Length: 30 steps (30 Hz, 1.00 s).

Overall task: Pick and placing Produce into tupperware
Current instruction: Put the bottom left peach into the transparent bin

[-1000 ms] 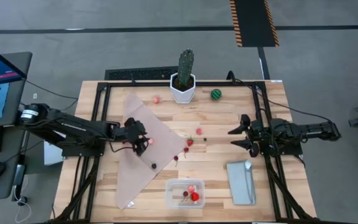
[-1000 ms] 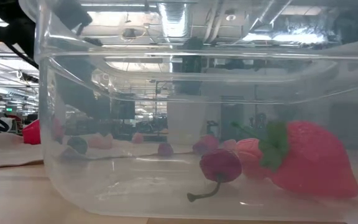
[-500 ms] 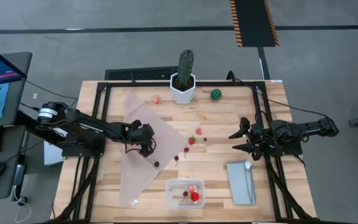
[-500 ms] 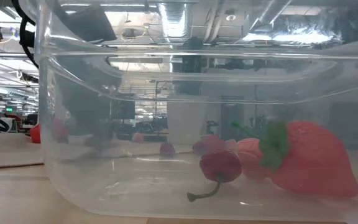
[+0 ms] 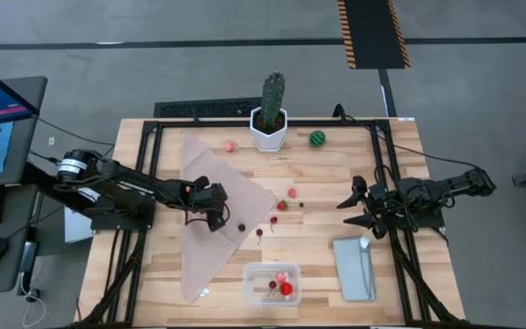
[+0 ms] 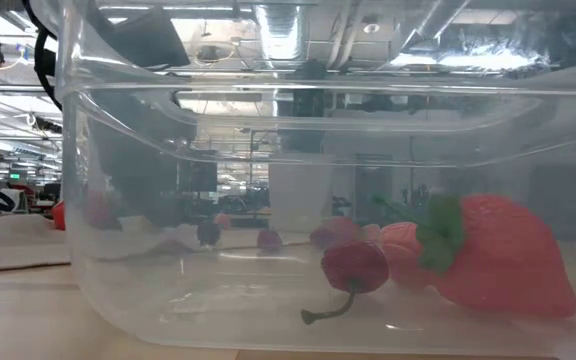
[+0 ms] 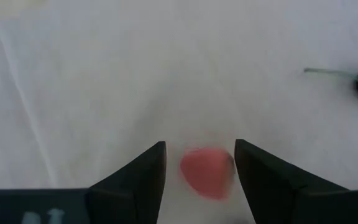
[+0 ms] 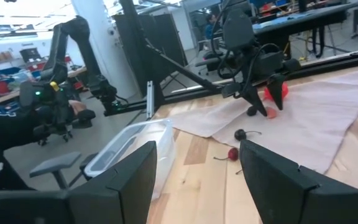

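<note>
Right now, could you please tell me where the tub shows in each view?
High view: tub at bottom centre, at the table's near edge.
Low view: tub fills the picture, right against the camera.
Left wrist view: not in it.
Right wrist view: tub on the bare wood, short of the cloth.
Shared landmark: the cloth, beside the tub in the high and low views too.

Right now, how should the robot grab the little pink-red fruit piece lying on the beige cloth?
Grip the small pink-red fruit piece across its rounded sides, coming straight down from above. It lies flat on the soft beige cloth, so nothing can slide under it. The left gripper already has a dark finger on each side with small gaps, so closing there should probably catch it.
</note>
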Available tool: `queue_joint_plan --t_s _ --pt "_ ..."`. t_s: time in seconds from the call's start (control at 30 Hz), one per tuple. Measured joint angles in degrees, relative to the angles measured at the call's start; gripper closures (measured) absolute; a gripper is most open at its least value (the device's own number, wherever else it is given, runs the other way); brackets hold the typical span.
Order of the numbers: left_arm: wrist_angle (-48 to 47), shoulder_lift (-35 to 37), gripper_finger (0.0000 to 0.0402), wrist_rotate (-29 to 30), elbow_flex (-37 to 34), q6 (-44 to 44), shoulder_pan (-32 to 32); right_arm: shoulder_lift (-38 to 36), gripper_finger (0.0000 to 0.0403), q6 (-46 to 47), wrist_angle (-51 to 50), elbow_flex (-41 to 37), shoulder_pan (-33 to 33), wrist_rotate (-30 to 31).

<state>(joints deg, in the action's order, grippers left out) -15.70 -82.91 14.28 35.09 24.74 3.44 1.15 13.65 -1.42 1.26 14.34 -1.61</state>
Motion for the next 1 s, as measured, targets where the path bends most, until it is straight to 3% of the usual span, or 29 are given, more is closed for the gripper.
queue_joint_plan --t_s 0.43,0.7,1.0 --pt "-0.59 0.0 0.0219 -7.59 -1.08 1.7 -3.23 0.0 0.0148 0.0 0.01 0.0 1.04 1.7" --pt "1.06 0.0 0.022 -7.42 -1.29 1.58 -3.3 0.0 0.0148 0.0 0.05 0.0 1.04 1.69" --pt "0.92 0.0 0.0301 -7.47 -1.29 1.36 -3.28 0.0 0.0148 0.28 0.1 0.02 1.04 1.69"
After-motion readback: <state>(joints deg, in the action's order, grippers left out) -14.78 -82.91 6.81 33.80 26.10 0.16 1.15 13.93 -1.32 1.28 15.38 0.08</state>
